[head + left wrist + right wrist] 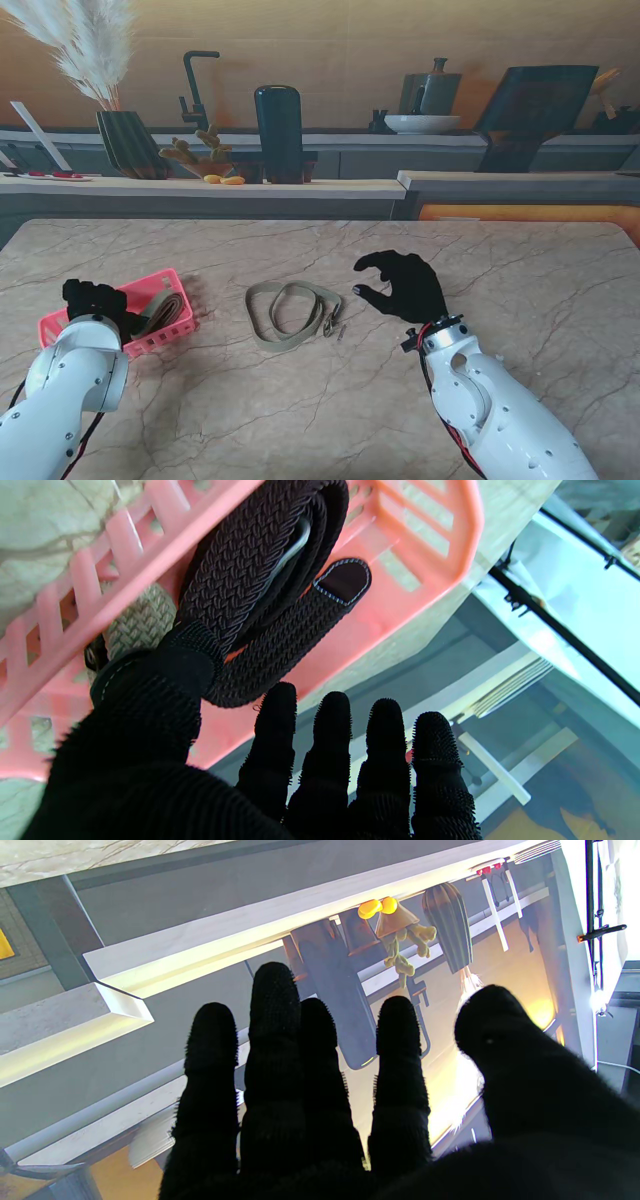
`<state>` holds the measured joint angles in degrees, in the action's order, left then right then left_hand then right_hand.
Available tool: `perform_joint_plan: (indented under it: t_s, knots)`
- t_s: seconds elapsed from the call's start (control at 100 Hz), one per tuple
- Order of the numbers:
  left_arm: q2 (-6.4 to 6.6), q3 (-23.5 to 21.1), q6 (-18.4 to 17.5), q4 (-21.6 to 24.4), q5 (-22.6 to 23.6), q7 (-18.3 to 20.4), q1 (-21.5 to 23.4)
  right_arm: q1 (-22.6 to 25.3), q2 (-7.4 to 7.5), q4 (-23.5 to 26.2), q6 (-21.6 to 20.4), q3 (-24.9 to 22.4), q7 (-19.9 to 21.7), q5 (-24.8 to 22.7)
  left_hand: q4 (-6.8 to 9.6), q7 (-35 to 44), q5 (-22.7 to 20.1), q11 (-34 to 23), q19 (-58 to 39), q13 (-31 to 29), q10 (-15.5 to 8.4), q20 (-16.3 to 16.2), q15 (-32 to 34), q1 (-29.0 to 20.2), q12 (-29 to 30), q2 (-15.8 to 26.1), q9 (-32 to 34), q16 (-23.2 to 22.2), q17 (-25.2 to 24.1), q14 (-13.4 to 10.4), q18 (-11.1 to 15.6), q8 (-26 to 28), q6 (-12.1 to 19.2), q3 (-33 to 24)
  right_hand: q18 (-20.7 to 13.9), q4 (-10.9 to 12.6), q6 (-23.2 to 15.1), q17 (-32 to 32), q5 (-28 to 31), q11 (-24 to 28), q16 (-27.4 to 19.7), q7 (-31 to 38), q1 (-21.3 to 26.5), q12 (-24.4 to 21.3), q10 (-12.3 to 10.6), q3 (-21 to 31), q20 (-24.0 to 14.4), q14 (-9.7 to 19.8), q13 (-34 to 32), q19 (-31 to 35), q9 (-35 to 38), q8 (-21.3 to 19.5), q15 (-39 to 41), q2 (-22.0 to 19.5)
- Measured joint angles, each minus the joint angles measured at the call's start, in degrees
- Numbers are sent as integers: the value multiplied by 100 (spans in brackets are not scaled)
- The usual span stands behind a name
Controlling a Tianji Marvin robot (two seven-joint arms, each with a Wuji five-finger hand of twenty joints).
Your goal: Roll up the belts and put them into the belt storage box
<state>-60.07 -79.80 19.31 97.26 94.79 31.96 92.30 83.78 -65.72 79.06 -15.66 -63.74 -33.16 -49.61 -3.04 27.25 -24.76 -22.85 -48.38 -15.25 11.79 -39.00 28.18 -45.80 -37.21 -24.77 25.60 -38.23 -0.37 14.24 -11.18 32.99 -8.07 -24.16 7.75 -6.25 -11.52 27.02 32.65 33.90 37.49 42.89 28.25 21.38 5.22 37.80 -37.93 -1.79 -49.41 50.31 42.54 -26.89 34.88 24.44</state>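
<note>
The left hand [165, 715] lay nearest, its thumb pressing a rolled dark belt [260, 570] into the pink storage box [150, 325], probably to keep the coil from springing open; the other fingers [330, 740] were spread and touched nothing. A tan woven belt [140, 622] sat beside it in the box. The olive belt [290, 315] lay looped on the desk [520, 270], unrolled. The right hand [405, 285] hovered near it, loosely curled, empty.

Marble table [520, 260]: pink basket [160, 335], loose khaki belt [290, 312].

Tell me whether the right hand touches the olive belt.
Apart. The stand view shows bare table between the right hand and the olive belt.
</note>
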Motion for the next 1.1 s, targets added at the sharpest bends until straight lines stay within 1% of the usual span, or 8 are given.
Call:
perform_joint_plan:
  t_s: [0.12,0.19,0.29,0.45,0.59,0.71,0.8,1.1]
  knots:
    - [34,62,45,-265,-494,-1150,-23,3,-2,0,-1,-12,-31,-2,-4,1059,-589,-292,-365,-353,-3,-3,264,-745,-192,44,434,-159,193,54,-91,506,851,311,3,0,0,0,0,0,0,3,0,0,0,0,0,0,0,0,10,23,0,0]
    - [59,131,78,-374,-626,-1196,-71,4,-3,-1,-6,-13,-34,0,-20,1528,-912,-493,-572,-571,-34,-3,450,-1120,-251,32,754,-272,295,58,-117,467,1021,702,3,0,0,0,0,0,0,4,0,0,0,-2,-1,0,0,0,10,43,1,0]
    - [67,195,83,-443,-359,-824,-148,3,-4,-10,-24,-13,-34,3,-49,1824,-1213,-745,-823,-774,-85,-3,713,-1229,-726,-17,1083,-421,434,81,-184,134,1003,891,4,0,0,0,0,0,0,5,0,0,2,-49,0,0,0,0,11,56,1,0]
    - [87,337,194,-744,-398,-931,-338,3,-4,-17,-31,-13,-24,14,-49,2021,-1339,-833,-1027,-921,-87,-3,956,-1232,-1332,47,1299,-567,507,94,-219,-13,786,898,5,0,0,0,0,0,0,5,0,0,2,-49,-1,0,0,0,11,57,2,0]
    - [96,376,347,-755,-712,-878,-369,7,-5,-17,-31,-22,-17,23,-23,1581,-979,-630,-1018,-801,-87,70,725,-1119,-294,113,1033,-352,405,99,-219,-74,554,819,34,0,0,0,0,0,0,5,0,0,2,-50,-1,0,0,0,16,57,2,0]
    - [96,324,397,-705,-1292,-1595,-238,27,-5,-14,-35,-49,-44,-11,80,585,-625,-37,-631,-480,-40,318,-2,-550,498,553,561,277,218,104,-225,-288,312,450,68,0,0,-1,0,25,0,5,0,0,4,-51,-2,0,0,0,67,57,2,0]
    - [83,243,356,-555,-1432,-2139,-58,45,-5,-8,-32,-68,-76,-29,81,267,-406,192,-436,-249,3,494,-203,-274,828,467,321,499,126,105,-232,-417,207,547,68,0,0,-1,0,25,0,5,0,0,5,-51,-2,0,0,0,68,57,3,0]
    - [19,38,-78,90,-1760,-2700,379,65,-4,-1,-26,-77,-76,-34,79,39,-253,316,-293,-186,58,633,-368,-274,1069,466,99,686,106,106,-251,-526,171,611,68,0,0,-1,0,25,0,5,0,0,5,-52,-5,0,0,0,68,58,4,0]
